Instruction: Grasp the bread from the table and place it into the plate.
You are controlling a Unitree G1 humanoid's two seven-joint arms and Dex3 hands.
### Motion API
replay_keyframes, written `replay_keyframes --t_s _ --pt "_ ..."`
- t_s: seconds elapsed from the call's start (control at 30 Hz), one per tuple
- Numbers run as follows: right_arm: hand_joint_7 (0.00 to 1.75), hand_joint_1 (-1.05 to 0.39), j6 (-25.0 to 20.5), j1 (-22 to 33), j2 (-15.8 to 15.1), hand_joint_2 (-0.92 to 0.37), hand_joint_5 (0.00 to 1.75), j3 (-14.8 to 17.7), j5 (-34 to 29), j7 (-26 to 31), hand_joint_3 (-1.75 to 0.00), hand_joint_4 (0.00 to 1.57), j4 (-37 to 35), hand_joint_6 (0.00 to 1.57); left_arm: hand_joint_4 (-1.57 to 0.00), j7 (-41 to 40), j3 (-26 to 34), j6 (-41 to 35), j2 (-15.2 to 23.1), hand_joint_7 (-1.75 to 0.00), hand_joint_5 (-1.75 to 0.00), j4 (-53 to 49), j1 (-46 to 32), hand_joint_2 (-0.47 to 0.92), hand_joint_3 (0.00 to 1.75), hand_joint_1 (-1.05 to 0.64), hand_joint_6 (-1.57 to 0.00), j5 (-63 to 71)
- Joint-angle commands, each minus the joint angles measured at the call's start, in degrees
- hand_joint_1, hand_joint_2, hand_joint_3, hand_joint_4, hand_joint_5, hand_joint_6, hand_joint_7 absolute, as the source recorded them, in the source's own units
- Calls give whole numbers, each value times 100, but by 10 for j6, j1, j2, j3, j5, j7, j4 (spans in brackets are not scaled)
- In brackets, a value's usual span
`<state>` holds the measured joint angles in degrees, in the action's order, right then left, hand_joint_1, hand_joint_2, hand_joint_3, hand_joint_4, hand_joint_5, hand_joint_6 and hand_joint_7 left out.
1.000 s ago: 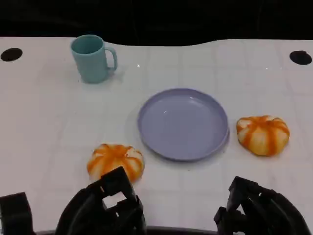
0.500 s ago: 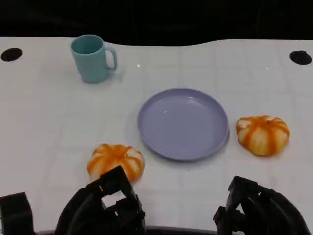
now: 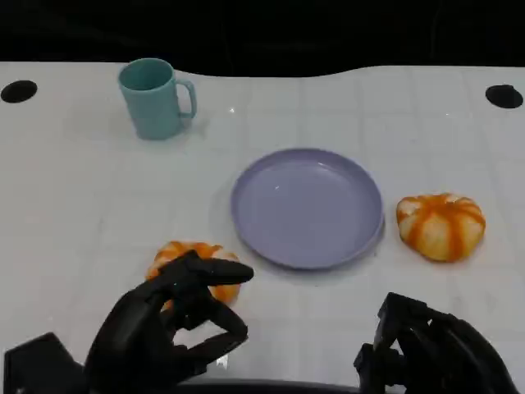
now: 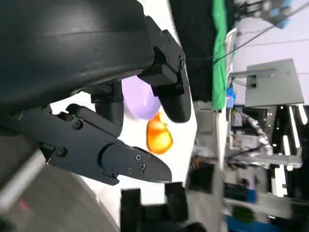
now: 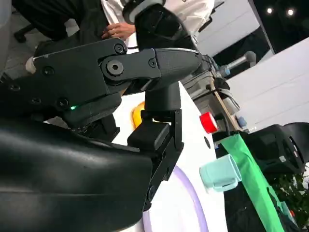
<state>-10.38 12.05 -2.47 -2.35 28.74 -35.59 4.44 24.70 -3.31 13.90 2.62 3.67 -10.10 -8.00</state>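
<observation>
Two orange-and-white striped breads lie on the white table. One bread (image 3: 190, 256) is left of the lavender plate (image 3: 308, 207), partly covered by my left hand (image 3: 168, 324), whose spread fingers reach over its near side with nothing held. The other bread (image 3: 440, 225) lies right of the plate and also appears as the bread (image 4: 159, 135) in the left wrist view, beside the plate (image 4: 139, 96). My right hand (image 3: 426, 353) sits at the table's near edge, fingers curled in, holding nothing. The right wrist view catches a bread (image 5: 137, 113) behind its fingers and the plate rim (image 5: 190, 208).
A teal mug (image 3: 154, 98) stands at the back left, also visible as the mug (image 5: 221, 173) in the right wrist view. Two dark holes (image 3: 18, 90) mark the table's far corners. A person (image 5: 159, 12) sits beside the table.
My left hand has risen and stretched forward, its fingers opening out over the near side of the left bread. The right hand has barely shifted.
</observation>
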Motion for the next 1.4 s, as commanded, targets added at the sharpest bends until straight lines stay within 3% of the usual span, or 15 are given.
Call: replay_keyframes --t_s 0.03,0.23,0.37,0.53,0.73,1.13,1.4 --pt "138 -70 4 4 -2 -92 163 -1 -5 5 -24 86 1 74 -37 -54 2 33 40 -20 -96 35 12 92 5 -49 -48 109" --pt "139 -70 4 1 -1 -92 164 -3 -5 8 -24 85 -1 74 -29 -113 -3 19 90 -5 -73 100 17 88 0 -50 -45 280" --pt "139 -70 6 -2 -2 -92 164 -4 -8 8 -25 85 -3 74 -33 -150 -14 -5 113 -1 -50 142 24 88 0 -56 -45 410" --pt "138 -71 5 -2 -1 -92 163 -3 -10 11 -24 84 -4 74 -28 -148 -49 -62 135 0 -41 173 50 87 0 -61 -32 571" --pt "137 -71 1 1 -3 -92 162 -5 -11 16 -24 84 3 74 -23 -105 -105 -138 136 0 -35 162 96 85 0 -65 -23 705" --pt "137 -71 5 4 -2 -92 162 -7 -12 16 -24 84 4 74 -28 -30 -191 -226 127 0 -22 52 176 85 1 -65 -23 800" --pt "138 -71 1 4 -3 -92 161 -7 -11 20 -24 85 5 75 -31 -52 -225 -259 119 0 -18 -44 229 86 1 -69 -23 804"
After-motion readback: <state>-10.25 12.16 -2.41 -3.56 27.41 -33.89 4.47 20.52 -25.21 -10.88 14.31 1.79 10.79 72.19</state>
